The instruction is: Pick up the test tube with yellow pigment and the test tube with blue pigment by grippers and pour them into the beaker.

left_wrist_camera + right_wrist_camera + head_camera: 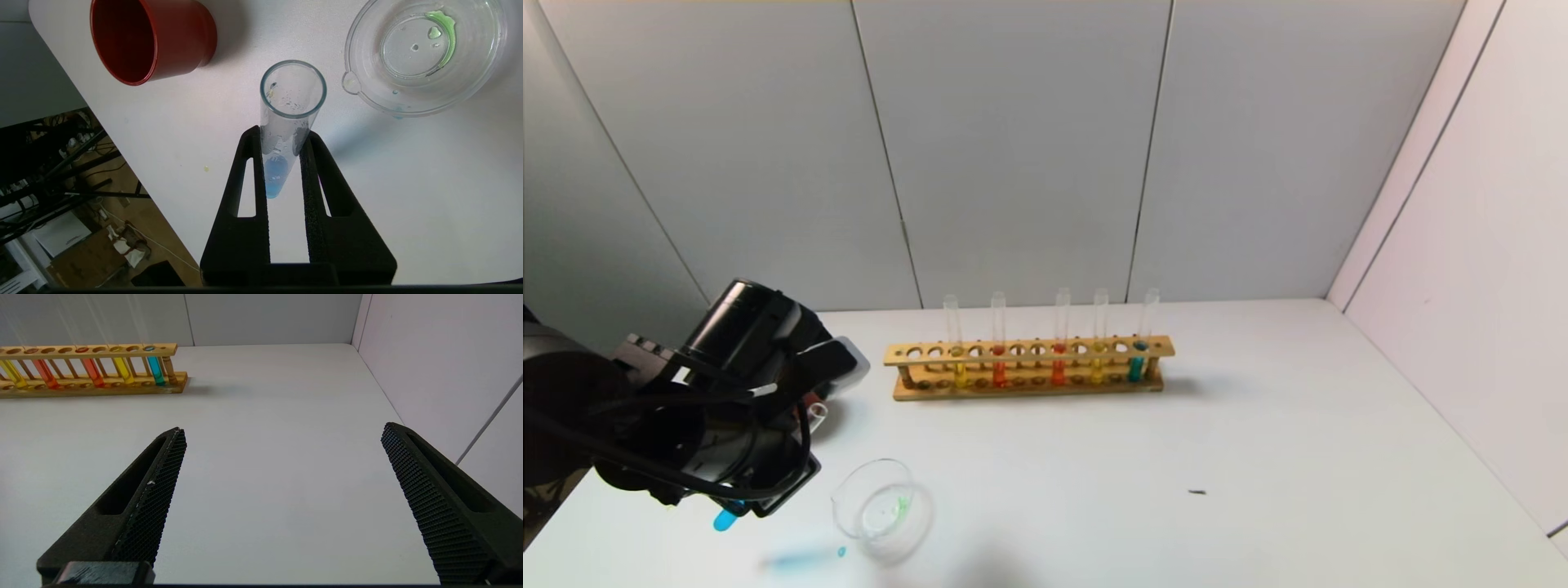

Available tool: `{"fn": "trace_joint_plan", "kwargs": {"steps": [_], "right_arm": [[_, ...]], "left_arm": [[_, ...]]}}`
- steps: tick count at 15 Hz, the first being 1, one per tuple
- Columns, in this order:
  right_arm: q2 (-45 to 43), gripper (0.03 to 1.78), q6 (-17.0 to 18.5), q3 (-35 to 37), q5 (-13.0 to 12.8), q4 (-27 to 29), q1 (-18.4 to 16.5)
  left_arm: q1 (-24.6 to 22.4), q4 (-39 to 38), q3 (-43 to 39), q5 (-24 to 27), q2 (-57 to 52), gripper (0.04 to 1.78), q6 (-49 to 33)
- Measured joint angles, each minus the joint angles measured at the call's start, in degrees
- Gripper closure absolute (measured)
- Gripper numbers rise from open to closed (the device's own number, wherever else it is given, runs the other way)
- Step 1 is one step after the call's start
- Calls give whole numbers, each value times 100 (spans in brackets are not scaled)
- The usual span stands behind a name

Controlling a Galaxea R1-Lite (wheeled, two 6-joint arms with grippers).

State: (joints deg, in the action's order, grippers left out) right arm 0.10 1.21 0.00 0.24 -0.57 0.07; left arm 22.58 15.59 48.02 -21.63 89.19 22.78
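My left gripper [281, 141] is shut on the test tube with blue pigment [286, 122], held tilted above the table's near left part. Its blue bottom [725, 518] shows below the gripper [768, 490] in the head view. The beaker [883, 508] stands just right of that gripper, with a green smear inside; it also shows in the left wrist view [425, 98]. Two yellow tubes [958, 363] [1098, 359] stand in the wooden rack [1029, 367]. My right gripper [282, 435] is open and empty, out of the head view, over bare table.
The rack also holds two orange-red tubes [999, 363] and a teal tube [1137, 359]. A dark red cup [151, 38] stands near the table's left edge. The blue tube's tinted shadow lies left of the beaker. A small dark speck [1196, 492] lies to the right.
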Motion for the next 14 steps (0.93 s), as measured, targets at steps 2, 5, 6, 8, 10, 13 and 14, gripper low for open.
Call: {"fn": "trace_joint_plan", "kwargs": {"steps": [2, 5, 6, 8, 10, 13, 14], "right_arm": [[0, 7, 0, 0, -2, -2, 0], [0, 7, 0, 0, 0, 0, 0], [0, 7, 0, 0, 0, -2, 0], [0, 7, 0, 0, -2, -2, -2], [0, 7, 2, 0, 0, -2, 0], [0, 7, 2, 0, 0, -2, 0], [0, 7, 0, 0, 0, 0, 0]], "left_arm": [[149, 2, -21, -133, 201, 153, 12], [236, 37, -89, -163, 389, 153, 12], [241, 133, -98, -221, 430, 153, 17], [252, 378, -94, -358, 513, 153, 50], [335, 447, -84, -610, 660, 153, 87], [435, 573, -45, -872, 951, 153, 98], [449, 577, -32, -891, 1037, 153, 100]]}}
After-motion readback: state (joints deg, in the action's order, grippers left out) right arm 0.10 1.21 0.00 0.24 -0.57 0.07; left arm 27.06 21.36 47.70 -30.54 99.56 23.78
